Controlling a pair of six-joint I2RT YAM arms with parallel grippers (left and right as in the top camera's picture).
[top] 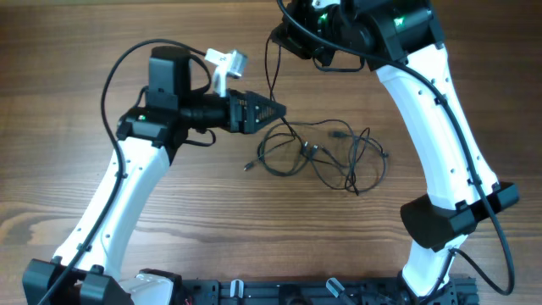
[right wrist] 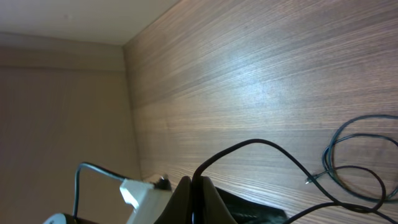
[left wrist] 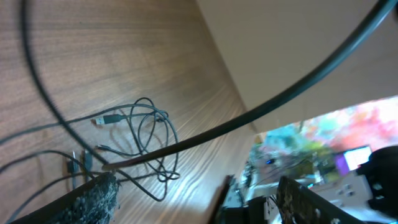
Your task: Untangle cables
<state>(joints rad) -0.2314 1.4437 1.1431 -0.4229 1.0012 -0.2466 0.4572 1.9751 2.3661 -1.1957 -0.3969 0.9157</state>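
Overhead: cables (top: 326,152) lying tangled on the table (top: 85,51); right gripper (top: 279,38) holding one strand (top: 272,76) up, likely tensioning it out of the knot. Left wrist: left gripper (left wrist: 199,199) standing wide open, strand crossing between the jaws, probably lining up a second grip. Right wrist: jaws pinching shut on the strand.

The left end effector (left wrist: 196,186) has both fingers (left wrist: 93,199) cut off at the bottom edge.

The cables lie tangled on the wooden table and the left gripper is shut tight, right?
Not quite. The left gripper is open wide, not shut, as the left wrist view shows. The cables do lie tangled on the wooden table.
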